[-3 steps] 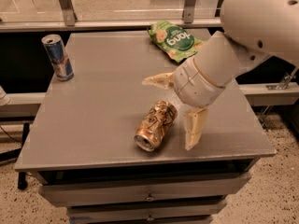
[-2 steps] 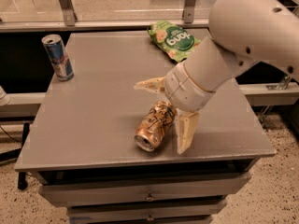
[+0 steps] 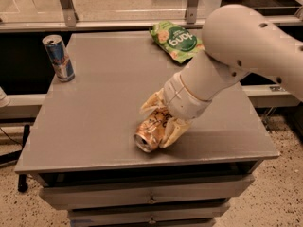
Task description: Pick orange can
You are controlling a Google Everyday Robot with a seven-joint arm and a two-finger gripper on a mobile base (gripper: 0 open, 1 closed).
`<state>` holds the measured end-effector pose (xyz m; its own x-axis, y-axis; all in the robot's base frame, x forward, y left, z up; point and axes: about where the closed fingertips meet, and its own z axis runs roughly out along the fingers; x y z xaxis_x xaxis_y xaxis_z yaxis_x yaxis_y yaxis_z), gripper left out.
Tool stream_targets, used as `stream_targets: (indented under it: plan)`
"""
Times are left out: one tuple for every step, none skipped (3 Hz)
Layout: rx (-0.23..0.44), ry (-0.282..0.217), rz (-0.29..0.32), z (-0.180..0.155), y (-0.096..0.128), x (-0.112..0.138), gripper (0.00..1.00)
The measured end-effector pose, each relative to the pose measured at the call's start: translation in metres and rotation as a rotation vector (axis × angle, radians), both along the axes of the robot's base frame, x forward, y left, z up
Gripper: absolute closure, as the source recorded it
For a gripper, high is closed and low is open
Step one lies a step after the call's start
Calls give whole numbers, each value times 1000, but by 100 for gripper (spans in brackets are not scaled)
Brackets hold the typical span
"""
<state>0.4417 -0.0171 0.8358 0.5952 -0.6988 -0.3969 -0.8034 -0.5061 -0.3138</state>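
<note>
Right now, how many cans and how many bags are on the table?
Cans: 2 (the orange can lying on its side, the blue can standing at the far left corner)
Bags: 1 (the green bag at the back edge)
Total: 3
The gripper is low over the table, right at the orange can.

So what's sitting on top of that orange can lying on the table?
The robot's tool sits over the orange can, covering most of its far half. Most of the can shows, between the fingers. Under the can is the grey table.
</note>
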Motion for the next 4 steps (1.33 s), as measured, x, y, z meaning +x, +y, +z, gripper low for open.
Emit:
stream_targets:
  plan:
    - [-12,-3,-61,7,-2,10,63]
    - [-1,13,-167,31,-5,31,88]
    - [99,64,-301,66,-4,55,100]
    - [231,129,-436,106,3,70,100]
